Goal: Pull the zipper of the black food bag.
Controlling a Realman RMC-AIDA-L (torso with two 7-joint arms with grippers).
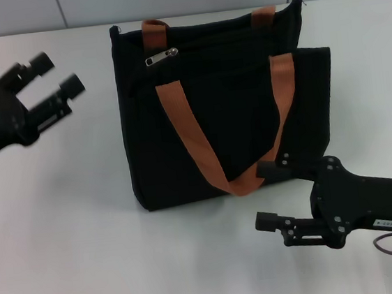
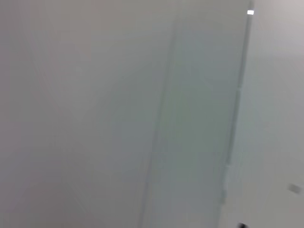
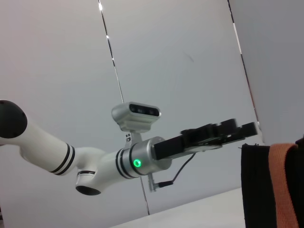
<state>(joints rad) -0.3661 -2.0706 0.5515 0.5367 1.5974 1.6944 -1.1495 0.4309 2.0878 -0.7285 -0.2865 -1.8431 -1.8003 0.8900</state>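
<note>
The left gripper [image 1: 54, 81] hangs above the desk [image 1: 64, 231] with its two fingers spread apart, off to the left of the black food bag [image 1: 221, 116] and aimed toward its upper left corner, which looks like an approach to the zipper [image 1: 161, 56]; nothing is between the fingers; the right gripper [image 1: 266, 196] sits low at the bag's near right corner, also spread, one finger by the bottom of the front orange strap [image 1: 187, 130], probably placed to steady the bag against the pull. The bag stands upright on the desk, front panel facing the head camera; one silver pull tab rests near its upper left edge; two orange straps [image 1: 153, 27] show, one front, one behind.
</note>
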